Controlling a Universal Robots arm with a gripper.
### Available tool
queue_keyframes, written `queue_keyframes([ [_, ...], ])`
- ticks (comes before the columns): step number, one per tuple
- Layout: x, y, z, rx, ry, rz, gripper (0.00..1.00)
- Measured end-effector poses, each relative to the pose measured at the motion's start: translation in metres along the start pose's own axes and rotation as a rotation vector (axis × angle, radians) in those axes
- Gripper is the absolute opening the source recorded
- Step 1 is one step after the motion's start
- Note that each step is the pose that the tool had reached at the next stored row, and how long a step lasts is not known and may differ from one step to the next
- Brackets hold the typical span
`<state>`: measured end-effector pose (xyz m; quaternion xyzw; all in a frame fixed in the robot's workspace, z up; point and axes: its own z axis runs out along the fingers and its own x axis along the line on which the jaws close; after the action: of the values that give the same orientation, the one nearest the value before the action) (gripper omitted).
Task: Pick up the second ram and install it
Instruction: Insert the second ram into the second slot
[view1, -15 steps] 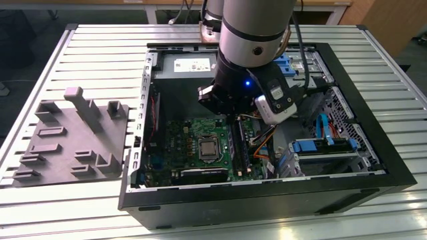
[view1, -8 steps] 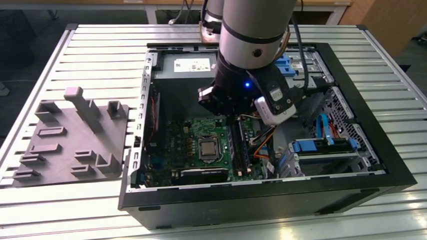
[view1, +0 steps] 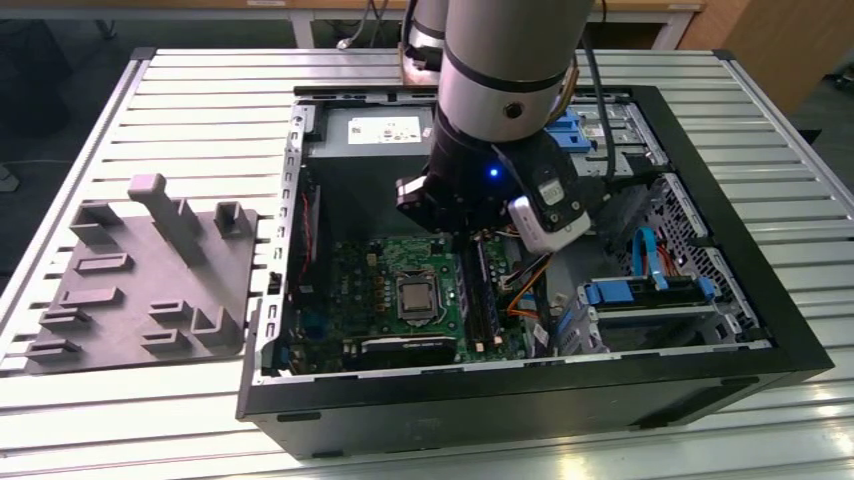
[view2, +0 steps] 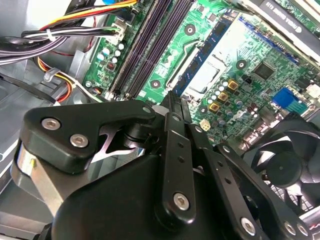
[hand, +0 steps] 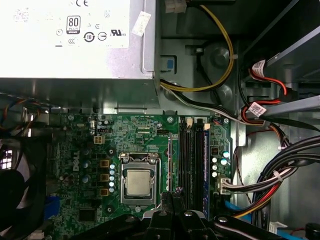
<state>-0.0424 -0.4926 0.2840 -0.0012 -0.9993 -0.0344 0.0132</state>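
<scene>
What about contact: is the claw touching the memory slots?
Cannot tell. In the first wrist view the claw appears right beside the memory slots, but its height above them is unclear.

Computer case (view1: 747, 350) on slatted table (view1: 200, 100), centre-right in exterior view, moulded tray (view1: 134, 290) beside it at the exterior view's left, power supply (view1: 374, 130) in case toward frame top, motherboard (view1: 360, 270) below it, robot arm (view1: 507, 70) over motherboard.
</scene>
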Motion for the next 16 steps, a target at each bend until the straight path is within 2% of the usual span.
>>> queue_keyframes([
  [8,-0.0001,-0.0001,0.0016,0.0,0.0,0.0,0.12],
  [16,-0.003,-0.0002,0.0027,-0.0002,-0.0001,0.001,0.12],
])
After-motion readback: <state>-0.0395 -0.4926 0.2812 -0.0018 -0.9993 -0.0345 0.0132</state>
